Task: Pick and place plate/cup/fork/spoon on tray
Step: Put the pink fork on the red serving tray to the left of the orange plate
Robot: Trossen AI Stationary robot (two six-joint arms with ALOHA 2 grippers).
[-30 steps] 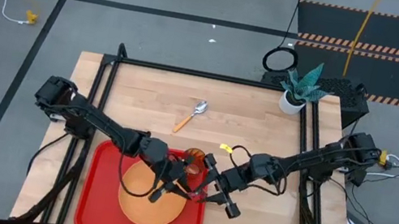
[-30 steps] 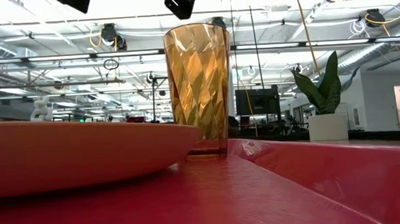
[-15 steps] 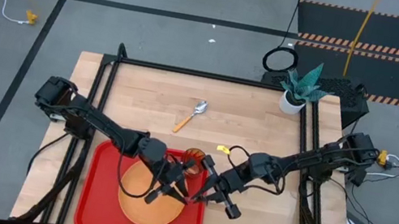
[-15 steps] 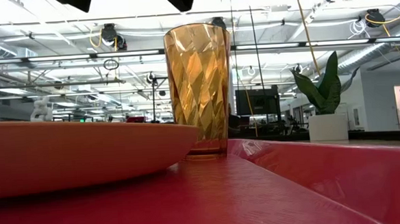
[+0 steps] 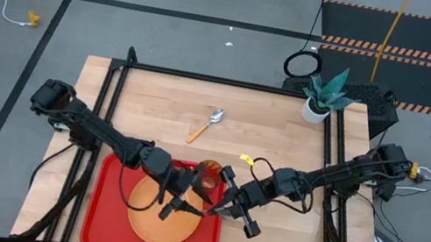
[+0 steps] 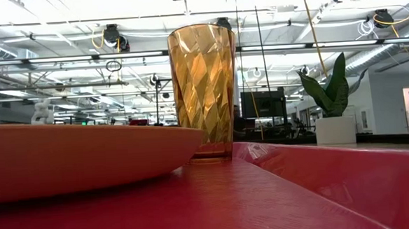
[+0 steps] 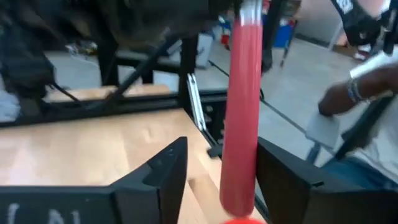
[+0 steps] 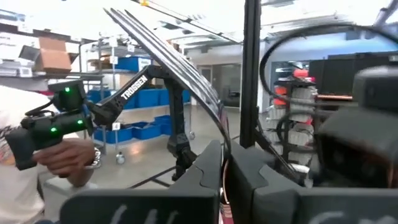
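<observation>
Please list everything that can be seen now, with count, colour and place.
tray: one, red, table's near edge
plate: one, orange, on tray
cup: one, amber, upright on tray beside plate
fork: one, pink-red handle, held above tray
spoon: one, orange-yellow handle, on table beyond tray
plant pot: one, white, table's far right corner
table: one, light wood
person's hands: two, off table's near side
left gripper: open around fork handle
right gripper: shut on fork
</observation>
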